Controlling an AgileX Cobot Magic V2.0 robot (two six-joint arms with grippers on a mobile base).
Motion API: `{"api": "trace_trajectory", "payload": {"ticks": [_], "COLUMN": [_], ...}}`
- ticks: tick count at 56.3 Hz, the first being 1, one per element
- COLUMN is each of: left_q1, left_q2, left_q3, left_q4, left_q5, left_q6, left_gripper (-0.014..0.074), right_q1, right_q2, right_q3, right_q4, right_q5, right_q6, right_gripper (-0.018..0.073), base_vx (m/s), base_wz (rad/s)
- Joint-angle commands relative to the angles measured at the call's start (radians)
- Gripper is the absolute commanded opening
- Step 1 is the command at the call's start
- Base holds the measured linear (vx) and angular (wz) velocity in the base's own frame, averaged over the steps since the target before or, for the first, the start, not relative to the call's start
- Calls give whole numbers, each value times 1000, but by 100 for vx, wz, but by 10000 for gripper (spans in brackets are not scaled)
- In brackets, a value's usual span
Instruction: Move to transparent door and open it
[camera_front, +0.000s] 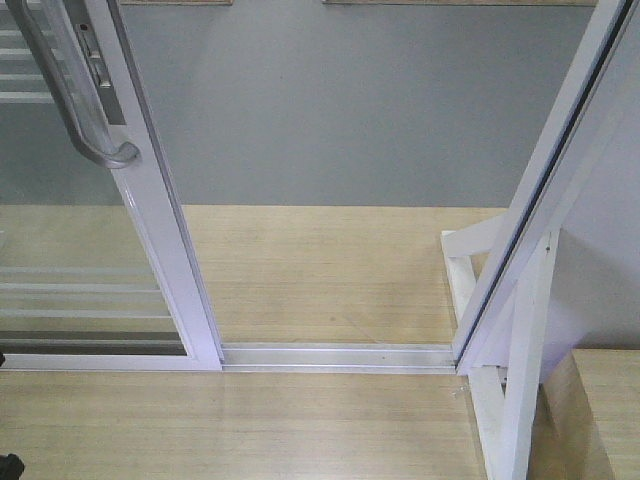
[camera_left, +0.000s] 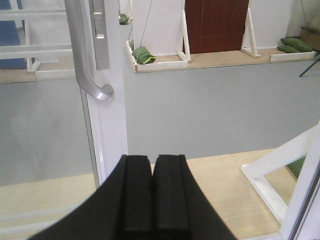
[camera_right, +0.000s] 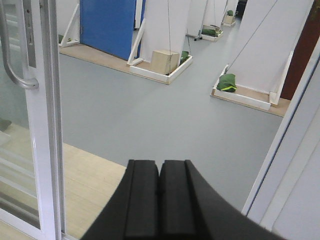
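Note:
The transparent door (camera_front: 70, 260) stands at the left of the front view, slid aside, with a white stile (camera_front: 165, 255) and thin white bars across its glass. Its curved grey pull handle (camera_front: 70, 100) shows at the top left. An open gap lies between the stile and the white frame (camera_front: 545, 200) on the right. The handle also shows in the left wrist view (camera_left: 85, 55) and the right wrist view (camera_right: 15, 60). My left gripper (camera_left: 151, 162) is shut and empty, below and right of the handle. My right gripper (camera_right: 159, 167) is shut and empty, facing the gap.
A metal floor track (camera_front: 335, 357) spans the doorway. A white brace (camera_front: 505, 380) props the right frame. Beyond lie wood flooring and grey floor (camera_front: 350, 110), white panel stands, green sandbags (camera_left: 145, 55), a cardboard box (camera_right: 165, 61), a blue door (camera_right: 107, 25) and a red door (camera_left: 216, 25).

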Motion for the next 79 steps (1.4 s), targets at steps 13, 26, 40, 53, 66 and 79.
{"api": "trace_trajectory", "payload": {"ticks": [13, 26, 40, 53, 66, 79], "left_q1": [-7, -7, -7, -7, -7, -7], "left_q2": [-14, -14, -14, -14, -14, -14], "left_q3": [-26, -26, -26, -26, -26, -26], "left_q4": [-16, -16, -16, -16, -16, -16], "left_q5": [-74, -74, -74, -74, -74, -74], "left_q6": [-3, -3, -3, -3, -3, -3], "left_gripper": [0, 0, 0, 0, 0, 0], "right_q1": [-5, -5, -5, -5, -4, -4], "right_q2": [14, 14, 14, 14, 2, -72], "right_q3": [-26, -26, -26, -26, 28, 365], "right_q4": [-5, -5, -5, -8, 27, 125], "right_q5": [-77, -77, -77, -77, -180, -542], "right_q6": [-5, -5, -5, -5, -1, 35], "right_gripper": [-5, -5, -5, -5, -5, -5], "base_vx": [0, 0, 0, 0, 0, 0], "base_wz": [0, 0, 0, 0, 0, 0]}}
